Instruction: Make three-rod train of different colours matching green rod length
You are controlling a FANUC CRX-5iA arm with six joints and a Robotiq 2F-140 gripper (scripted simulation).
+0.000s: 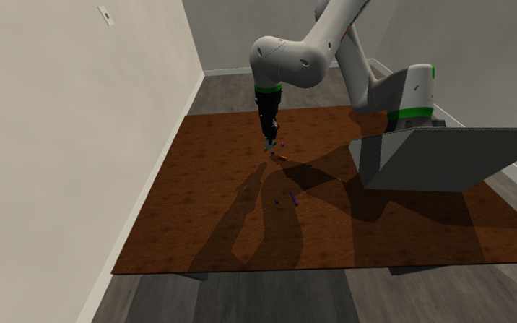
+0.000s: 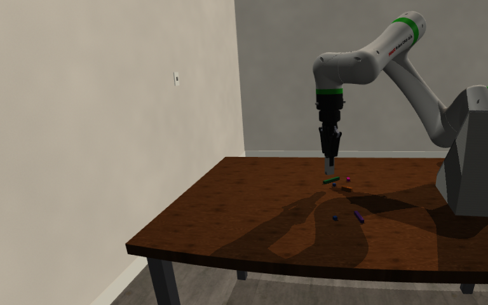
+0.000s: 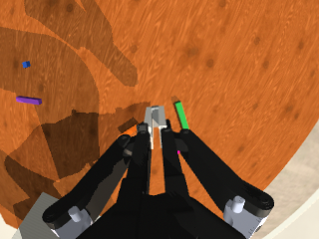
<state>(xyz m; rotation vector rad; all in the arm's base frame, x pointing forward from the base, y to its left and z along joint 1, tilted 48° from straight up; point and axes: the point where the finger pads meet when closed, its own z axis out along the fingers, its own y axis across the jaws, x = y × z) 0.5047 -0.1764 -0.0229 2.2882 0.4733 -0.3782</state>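
Note:
My gripper [image 2: 329, 163] hangs a little above the table and is shut on a short grey rod [image 2: 329, 169], which is held level between the fingertips; the rod also shows in the wrist view [image 3: 155, 118]. The green rod [image 2: 331, 180] lies flat just below and beside the gripper, and also shows in the wrist view [image 3: 181, 115]. A magenta rod [image 2: 348, 178], a blue rod [image 2: 334, 184] and an orange rod [image 2: 346, 188] lie close by. A purple rod [image 2: 358, 216] and a second blue rod [image 2: 335, 218] lie nearer the front edge.
The robot's grey base block [image 2: 467, 169] stands at the table's right side. The wall [image 2: 118, 107] runs along the left edge of the table. The arm's shadows fall across the middle of the table.

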